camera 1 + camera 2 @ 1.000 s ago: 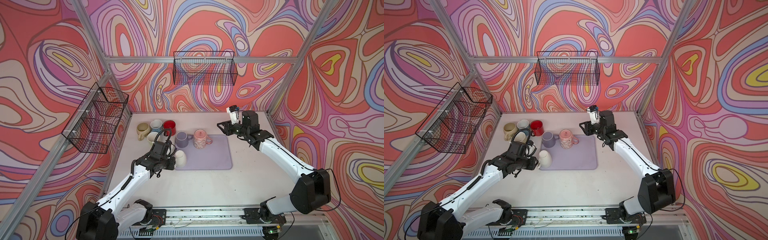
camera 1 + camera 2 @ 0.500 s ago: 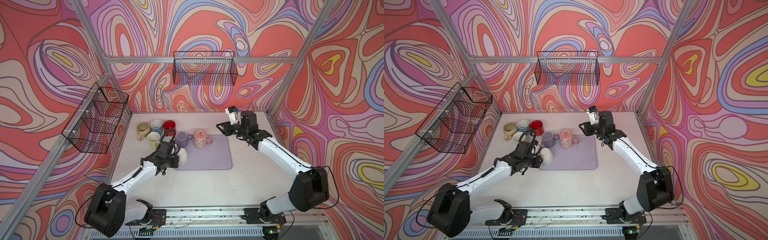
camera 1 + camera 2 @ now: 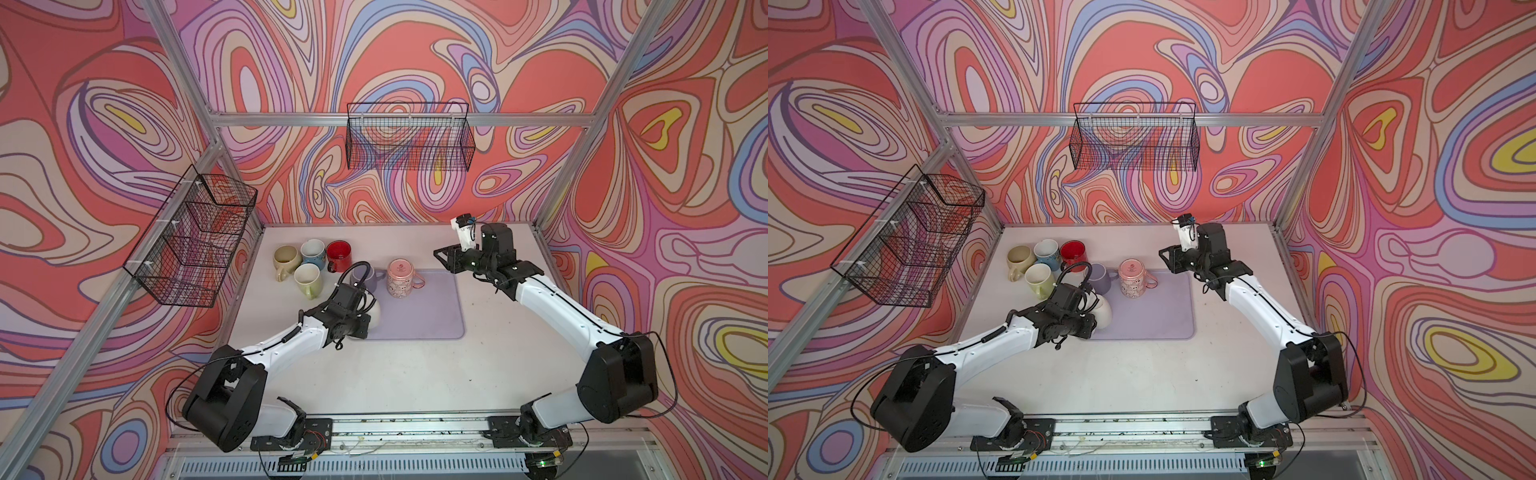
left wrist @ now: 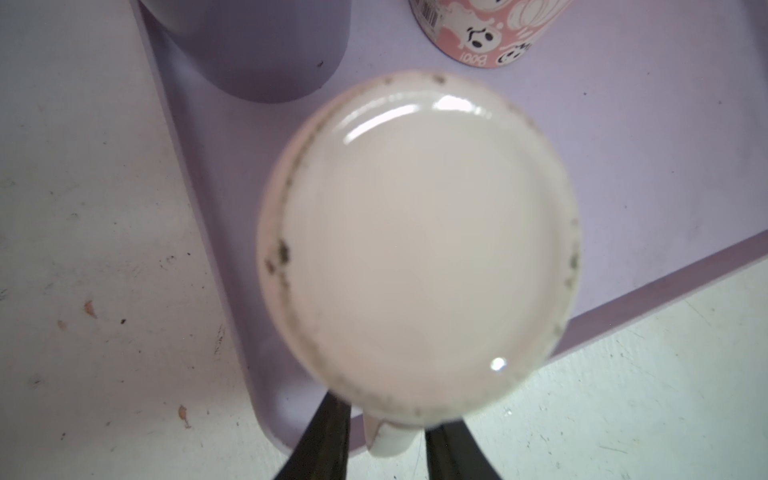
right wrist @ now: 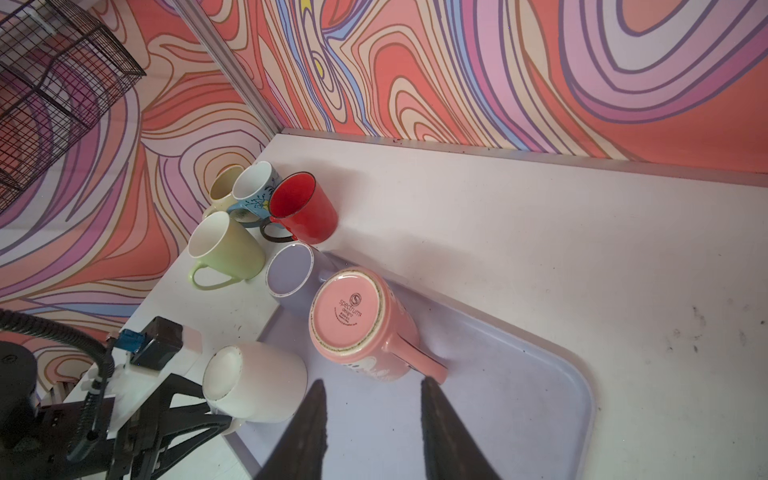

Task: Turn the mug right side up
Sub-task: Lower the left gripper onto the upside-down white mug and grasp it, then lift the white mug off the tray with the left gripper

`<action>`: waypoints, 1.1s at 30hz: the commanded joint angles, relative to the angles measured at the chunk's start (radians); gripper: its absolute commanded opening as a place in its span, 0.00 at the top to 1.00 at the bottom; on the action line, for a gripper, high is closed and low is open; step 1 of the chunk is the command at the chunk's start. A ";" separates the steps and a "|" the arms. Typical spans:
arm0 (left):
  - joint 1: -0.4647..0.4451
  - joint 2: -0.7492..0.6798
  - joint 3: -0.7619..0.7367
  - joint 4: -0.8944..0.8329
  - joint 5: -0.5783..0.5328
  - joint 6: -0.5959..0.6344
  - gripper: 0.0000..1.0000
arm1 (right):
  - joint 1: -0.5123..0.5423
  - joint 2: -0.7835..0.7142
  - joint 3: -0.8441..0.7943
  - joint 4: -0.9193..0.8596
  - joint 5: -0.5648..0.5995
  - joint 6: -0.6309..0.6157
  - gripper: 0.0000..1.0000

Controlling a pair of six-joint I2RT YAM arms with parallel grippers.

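On the pale table [image 3: 415, 374] a lavender mat [image 3: 432, 316] lies in the middle, and the task's thing, the white mug [image 3: 375, 316], sits over the mat's near left corner, just in front of a purple mug [image 3: 370, 279] and near a pink ghost mug [image 3: 400, 277] that stands base up. The left arm is the nearer by far: the left gripper [image 4: 386, 419] is partly closed, its two dark fingers [image 4: 328, 432] pinching the mug's handle [image 4: 390, 442]. The right gripper [image 5: 370, 382] hangs well apart beyond the mat's far right corner, jaws parted about halfway and empty. The relation that matters is the mug's long axis. Its base faces straight back at the left wrist camera and its mouth points away and down toward the mat, while the right wrist view shows the white mug [image 5: 257, 382] leaning, base uppermost. Whether its rim is clear of the mat I cannot tell. My judgement is that the mouth must swing up about the pinched handle, away from the purple mug
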 commanded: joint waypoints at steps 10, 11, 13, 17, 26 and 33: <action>-0.021 0.028 -0.056 0.127 -0.055 0.013 0.61 | -0.008 -0.016 -0.025 0.015 -0.001 -0.002 0.62; -0.021 0.029 -0.064 0.139 -0.053 0.015 0.61 | -0.008 -0.015 -0.022 0.013 -0.001 -0.002 0.62; -0.023 0.033 -0.077 0.160 -0.050 0.013 0.61 | -0.008 -0.016 -0.021 0.012 -0.001 -0.001 0.62; -0.029 0.047 -0.095 0.187 -0.044 0.012 0.61 | -0.008 -0.013 -0.021 0.022 -0.003 0.008 0.62; -0.037 0.068 -0.094 0.203 -0.061 0.001 0.64 | -0.008 -0.011 -0.029 0.026 -0.004 0.015 0.62; -0.046 0.109 -0.078 0.187 -0.055 -0.019 0.75 | -0.008 -0.007 -0.029 0.029 -0.005 0.015 0.62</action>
